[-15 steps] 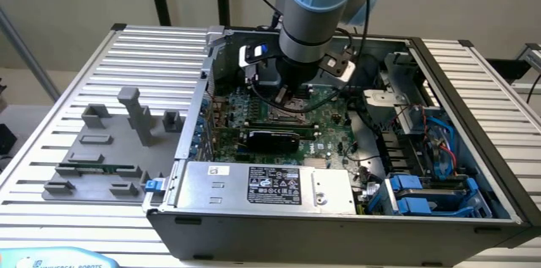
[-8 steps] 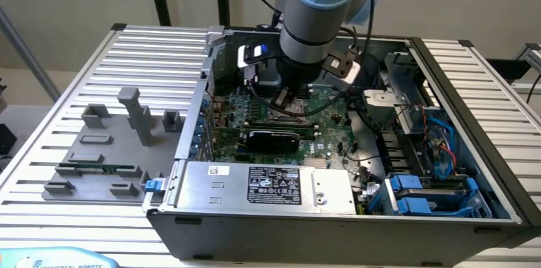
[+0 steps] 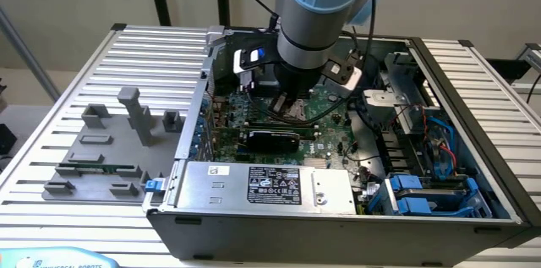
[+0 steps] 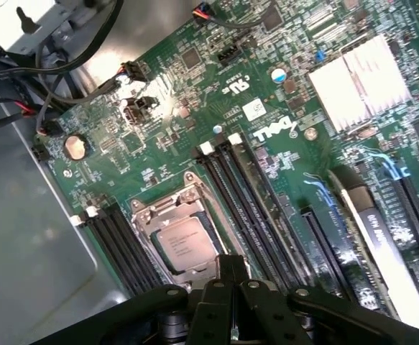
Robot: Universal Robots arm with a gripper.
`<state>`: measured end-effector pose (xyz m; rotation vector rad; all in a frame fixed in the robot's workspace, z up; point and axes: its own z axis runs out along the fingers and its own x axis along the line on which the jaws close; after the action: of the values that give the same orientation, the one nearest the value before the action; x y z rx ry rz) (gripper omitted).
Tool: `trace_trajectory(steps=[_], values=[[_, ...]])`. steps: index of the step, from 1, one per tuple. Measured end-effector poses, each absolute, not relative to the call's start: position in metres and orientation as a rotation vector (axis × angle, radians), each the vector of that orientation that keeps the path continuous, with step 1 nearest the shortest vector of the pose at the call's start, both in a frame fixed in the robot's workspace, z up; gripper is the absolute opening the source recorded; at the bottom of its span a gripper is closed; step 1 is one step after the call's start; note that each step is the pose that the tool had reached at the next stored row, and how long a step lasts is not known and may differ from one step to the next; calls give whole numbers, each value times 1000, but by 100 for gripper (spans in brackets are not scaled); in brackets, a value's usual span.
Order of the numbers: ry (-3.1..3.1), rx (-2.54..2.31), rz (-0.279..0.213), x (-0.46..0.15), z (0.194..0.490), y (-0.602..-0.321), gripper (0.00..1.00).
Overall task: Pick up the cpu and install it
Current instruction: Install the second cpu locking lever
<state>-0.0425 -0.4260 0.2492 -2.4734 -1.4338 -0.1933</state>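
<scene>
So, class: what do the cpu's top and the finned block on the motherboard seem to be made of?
The cpu top looks like brushed silver-grey metal: dull sheen with printed lettering. The finned block appears to be pale bare metal, probably aluminium: parallel ribs that catch the light. The motherboard looks like green lacquered circuit board.

I see a ribbed metal tabletop of pale slats. On it, toward the exterior view's left, sits a grey fixture plate with upright grey blocks and a long green memory stick lying in it. Just beside the plate stands an open computer case, its power supply nearest the camera.
</scene>
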Motion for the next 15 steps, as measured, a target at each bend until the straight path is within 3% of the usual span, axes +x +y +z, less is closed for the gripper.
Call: trace_trajectory(steps=[15], values=[[-1432, -2467, -198, -70, 240, -418, 11]])
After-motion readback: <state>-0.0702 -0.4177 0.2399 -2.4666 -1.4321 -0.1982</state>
